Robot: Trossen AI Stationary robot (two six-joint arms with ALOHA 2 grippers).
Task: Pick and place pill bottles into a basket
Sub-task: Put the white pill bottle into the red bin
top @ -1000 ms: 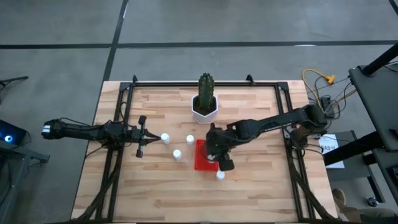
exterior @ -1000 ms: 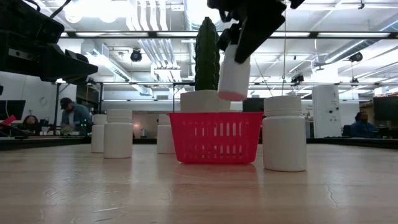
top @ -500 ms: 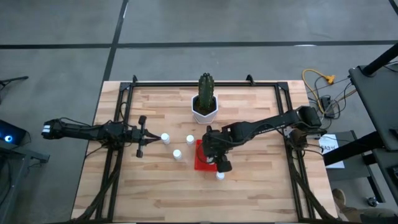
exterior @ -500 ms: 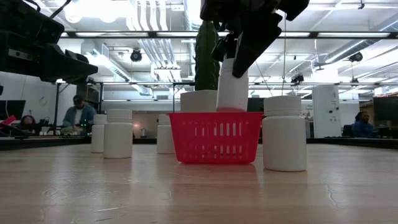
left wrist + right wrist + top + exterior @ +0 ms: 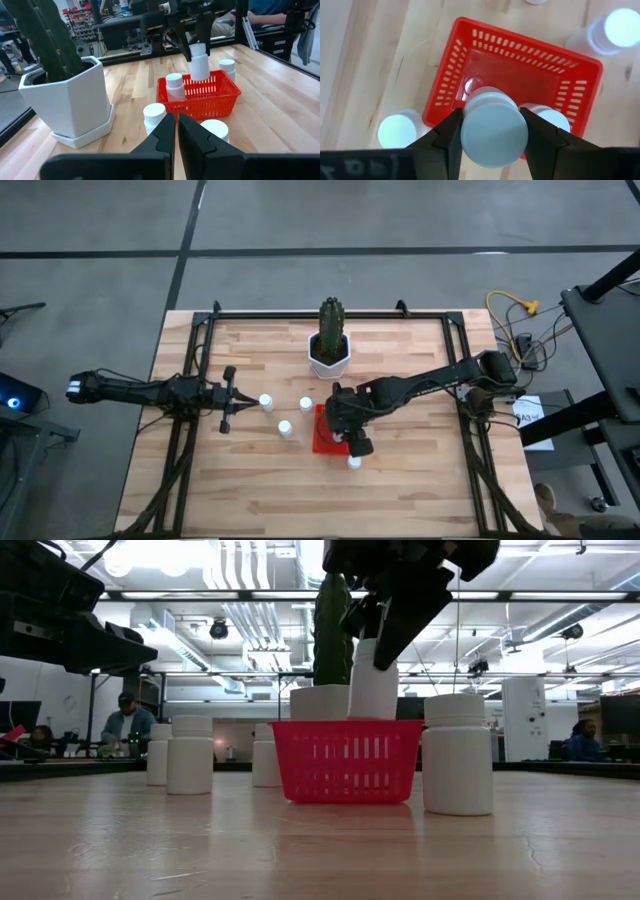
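1. Pale wood-plank tabletop point(image 5: 400, 470) with a black frame round it, grey floor beyond, workshop room with people far behind in the low view.
2. Right end effector point(image 5: 494, 131) clamped on the held pill bottle point(image 5: 374, 680), upright, cap up, long axis vertical, bottom end dipping just inside the basket point(image 5: 347, 760). Straight down is all that's left, by the look of it; probably just needs letting go.
3. One bottle in the basket point(image 5: 174, 86) already, right next to the held one, so some risk of bumping it on release.
4. Loose bottles point(image 5: 266, 402) standing on the wood: three off the basket's left side, one touching or just beside its near corner point(image 5: 354, 463).
5. Left end effector point(image 5: 177, 131) fingers pressed together, nothing in them, parked well left of the basket. Right arm clearly the nearer one.
6. Bottles smooth white plastic cylinders; basket bright red slotted plastic, rectangular, open top. White angular cactus pot point(image 5: 329, 357) behind it, not part of the job.
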